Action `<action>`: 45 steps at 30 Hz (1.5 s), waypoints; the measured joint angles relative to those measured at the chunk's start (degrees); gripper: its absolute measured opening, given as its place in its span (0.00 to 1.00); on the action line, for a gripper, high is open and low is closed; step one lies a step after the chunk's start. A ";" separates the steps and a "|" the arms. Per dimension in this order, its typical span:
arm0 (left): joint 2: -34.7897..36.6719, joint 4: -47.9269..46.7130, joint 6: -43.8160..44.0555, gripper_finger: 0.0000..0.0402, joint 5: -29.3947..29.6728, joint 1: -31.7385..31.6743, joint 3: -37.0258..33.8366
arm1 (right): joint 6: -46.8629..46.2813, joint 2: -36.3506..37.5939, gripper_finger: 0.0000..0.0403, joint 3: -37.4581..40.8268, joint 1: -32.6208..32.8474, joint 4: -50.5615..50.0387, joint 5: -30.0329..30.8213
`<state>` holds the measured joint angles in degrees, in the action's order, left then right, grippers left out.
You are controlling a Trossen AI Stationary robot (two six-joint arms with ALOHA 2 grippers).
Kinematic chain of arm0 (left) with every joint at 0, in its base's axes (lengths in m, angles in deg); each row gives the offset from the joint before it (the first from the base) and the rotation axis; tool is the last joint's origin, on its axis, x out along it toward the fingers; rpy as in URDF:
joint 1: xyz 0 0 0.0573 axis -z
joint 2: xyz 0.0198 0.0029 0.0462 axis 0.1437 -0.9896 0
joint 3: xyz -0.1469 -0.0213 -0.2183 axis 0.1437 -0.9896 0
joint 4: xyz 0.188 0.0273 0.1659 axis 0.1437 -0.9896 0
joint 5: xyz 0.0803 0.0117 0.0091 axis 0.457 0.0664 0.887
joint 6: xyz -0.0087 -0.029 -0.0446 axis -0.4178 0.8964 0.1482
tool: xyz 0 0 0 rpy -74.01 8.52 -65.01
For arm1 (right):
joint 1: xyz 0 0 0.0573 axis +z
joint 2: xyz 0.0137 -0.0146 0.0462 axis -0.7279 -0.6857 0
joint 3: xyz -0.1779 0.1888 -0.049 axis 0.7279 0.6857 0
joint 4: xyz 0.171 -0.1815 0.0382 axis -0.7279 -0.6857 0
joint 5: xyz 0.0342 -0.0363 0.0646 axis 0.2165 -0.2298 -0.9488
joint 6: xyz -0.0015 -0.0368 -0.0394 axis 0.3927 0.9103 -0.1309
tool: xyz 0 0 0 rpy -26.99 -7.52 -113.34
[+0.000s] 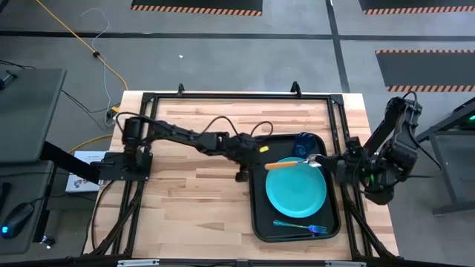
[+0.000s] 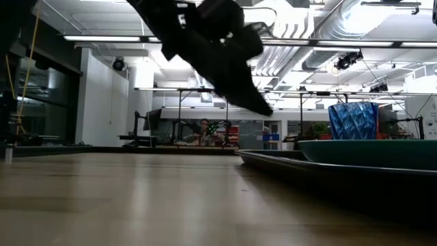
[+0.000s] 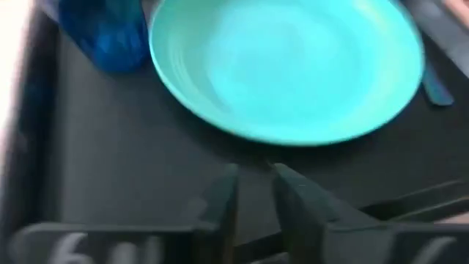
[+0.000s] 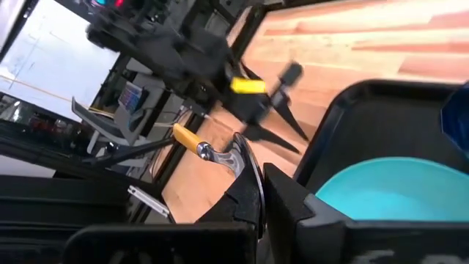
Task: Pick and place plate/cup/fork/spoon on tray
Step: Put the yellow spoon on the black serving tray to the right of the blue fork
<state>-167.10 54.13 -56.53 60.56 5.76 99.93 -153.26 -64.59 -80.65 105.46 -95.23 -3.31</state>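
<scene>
The black tray [image 1: 260,215] lies on the table's right half. On it rest the turquoise plate [image 1: 295,189], the blue cup [image 1: 304,143] at its far end, upright on its base, and the teal-handled fork [image 1: 297,225] at its near end. My right gripper [image 1: 324,159] hangs by the tray's right rim, shut on the orange-handled spoon [image 1: 286,165], which reaches over the plate's far rim. My left gripper [image 1: 263,151] hovers over the tray's left rim with a narrow gap between its fingers [image 3: 223,209] and nothing in it, pointing down toward the plate [image 3: 286,66]. My right gripper pinches the spoon's metal bowl end [image 4: 238,165] between its two fingers. The fingers come from the table's right side, slanting somewhat down, roughly along the spoon. The orange handle [image 4: 187,139] sticks out past the fingertips toward the table's left, and the spoon is lifted clear above the plate.
Black frame rails [image 1: 223,96] run round the table's edges. Bare wood [image 1: 185,200] lies left of the tray. Beyond the table in the low view a person [image 2: 203,130] sits far off in the room.
</scene>
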 joint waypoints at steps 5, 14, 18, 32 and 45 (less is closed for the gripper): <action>-3.94 2.56 6.85 0.02 2.01 -0.02 -0.03 | 0.42 -0.01 0.00 -0.01 0.02 -0.01 0.77; -5.30 -4.00 4.47 0.00 6.54 -0.81 -0.74 | 1.93 -0.03 0.00 -0.01 0.12 0.09 1.77; -5.03 -4.92 4.96 0.00 6.13 -3.08 -1.91 | 1.93 -0.01 0.00 -0.01 0.14 0.43 1.87; -4.60 -12.61 5.11 0.00 7.22 -10.15 -2.00 | 6.55 -0.01 0.00 -0.01 0.14 4.75 1.39; -1.73 -12.53 5.54 0.00 9.54 -16.18 -2.46 | -1.13 -6.25 0.00 0.08 -1.74 3.00 -20.15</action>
<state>-168.82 41.60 -50.99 70.10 -10.42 97.47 -154.39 -70.84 -80.57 103.72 -92.23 -23.46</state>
